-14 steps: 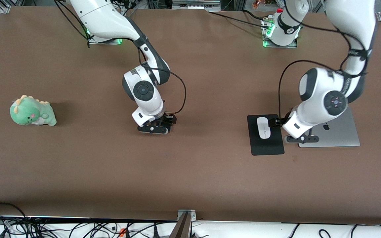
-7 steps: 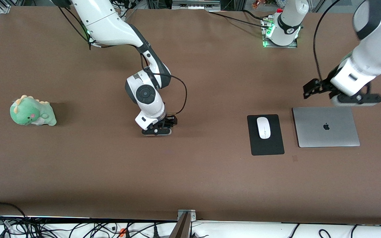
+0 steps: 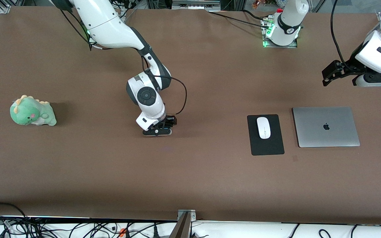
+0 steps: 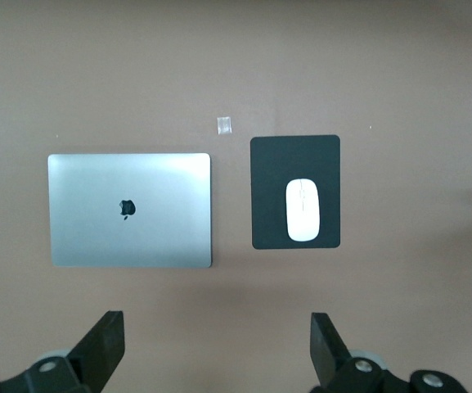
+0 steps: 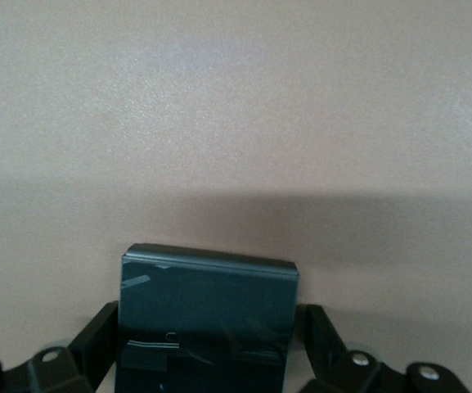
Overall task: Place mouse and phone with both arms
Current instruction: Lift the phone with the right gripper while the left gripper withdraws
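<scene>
Mouse (image 3: 263, 127) and phone (image 5: 205, 315) sat well apart on the brown table (image 3: 210, 178). The white mouse lay on a black mouse pad (image 3: 266, 145), toward the left arm's end of the table, with a closed silver laptop (image 3: 326, 132) just beside the pad, farther toward that end. A small pale scrap (image 4: 225, 124) lay on the table near the gap between pad and laptop.

The left gripper (image 3: 364, 77) hung in the air over bare table near the table's edge at the left arm's end, clear of the laptop and well apart from the mouse. Its fingers (image 4: 105, 348) stood wide apart with nothing between them, and in the left wrist view the mouse, pad and laptop all lay untouched below it.

The right gripper (image 3: 157, 131) was down low at the table's middle stretch. In the right wrist view the phone, a dark glossy slab, stood between its two fingers (image 5: 96, 336), which flanked its sides closely; whether they pressed on it could not be told, nor whether the phone rested on the table.

A green plush dinosaur (image 3: 32, 111) sat toward the right arm's end of the table, well apart from the right gripper.
</scene>
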Tool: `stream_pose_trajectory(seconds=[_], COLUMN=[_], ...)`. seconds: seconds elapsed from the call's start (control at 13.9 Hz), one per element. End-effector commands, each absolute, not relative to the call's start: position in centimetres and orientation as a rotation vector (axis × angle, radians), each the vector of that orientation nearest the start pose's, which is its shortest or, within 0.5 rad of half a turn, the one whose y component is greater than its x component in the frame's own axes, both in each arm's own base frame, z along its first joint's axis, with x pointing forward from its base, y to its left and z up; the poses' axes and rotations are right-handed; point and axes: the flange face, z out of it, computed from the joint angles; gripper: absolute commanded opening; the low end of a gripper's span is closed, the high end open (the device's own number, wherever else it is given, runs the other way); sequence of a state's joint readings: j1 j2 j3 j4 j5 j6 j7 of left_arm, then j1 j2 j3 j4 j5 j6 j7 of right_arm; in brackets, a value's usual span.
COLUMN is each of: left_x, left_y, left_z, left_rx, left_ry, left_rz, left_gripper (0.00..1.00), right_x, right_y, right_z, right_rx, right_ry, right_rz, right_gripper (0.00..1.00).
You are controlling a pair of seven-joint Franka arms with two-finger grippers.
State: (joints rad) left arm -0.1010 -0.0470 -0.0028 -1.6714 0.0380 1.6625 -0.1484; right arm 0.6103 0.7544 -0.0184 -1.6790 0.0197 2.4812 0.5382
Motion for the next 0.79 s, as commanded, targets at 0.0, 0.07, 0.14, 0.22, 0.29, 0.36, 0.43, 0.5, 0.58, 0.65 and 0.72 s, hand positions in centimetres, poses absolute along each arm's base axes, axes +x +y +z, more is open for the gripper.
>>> stream_pose_trajectory(seconds=[0.0,0.07,0.14,0.22,0.29,0.36,0.43,0.5,0.58,0.65,0.72], left_x=[55.0,54.9,55.0,55.2,55.3,55.3,55.3,55.3,55.3,55.3,55.4], left_y=[-5.2,-5.4,-5.4,-5.3,-5.4,-5.4,-5.5,-5.4,-5.5,-5.6,-5.5], left_z=[61.5,61.4,61.4,61.2,61.0,61.1,61.1,61.1,60.9,61.0,61.0], left_rx=[-3.040,-3.027,-3.029,-3.029,-3.029,-3.034,-3.039,-3.042,-3.045,-3.046,-3.049], left_ry=[0.051,0.073,0.068,0.064,0.062,0.057,0.041,-0.001,-0.052,-0.088,-0.104], left_rz=[-0.027,-0.015,-0.017,-0.012,-0.010,-0.012,-0.012,-0.013,-0.013,-0.017,-0.019], left_gripper=[1.00,1.00,1.00,1.00,1.00,1.00,1.00,1.00,1.00,1.00,1.00], right_x=[56.4,56.4,56.5,56.6,56.9,57.5,58.4,59.3,60.2,60.7,61.2], right_y=[38.4,38.4,38.4,38.3,38.3,38.1,37.3,36.2,34.6,33.3,31.6], right_z=[16.5,16.8,17.3,17.6,18.3,19.3,20.2,20.9,21.6,22.2,23.0], right_rx=[-3.119,-3.128,-3.137,-3.150,-3.161,-3.175,-3.186,-3.193,-3.187,-3.178,-3.174], right_ry=[-0.079,-0.069,-0.071,-0.068,-0.067,-0.069,-0.052,-0.067,-0.121,-0.184,-0.209], right_rz=[-0.044,-0.011,0.014,0.050,0.084,0.118,0.155,0.187,0.211,0.232,0.265], right_gripper=[0.68,0.53,0.44,0.43,0.42,0.42,0.42,0.42,0.42,0.42,0.42])
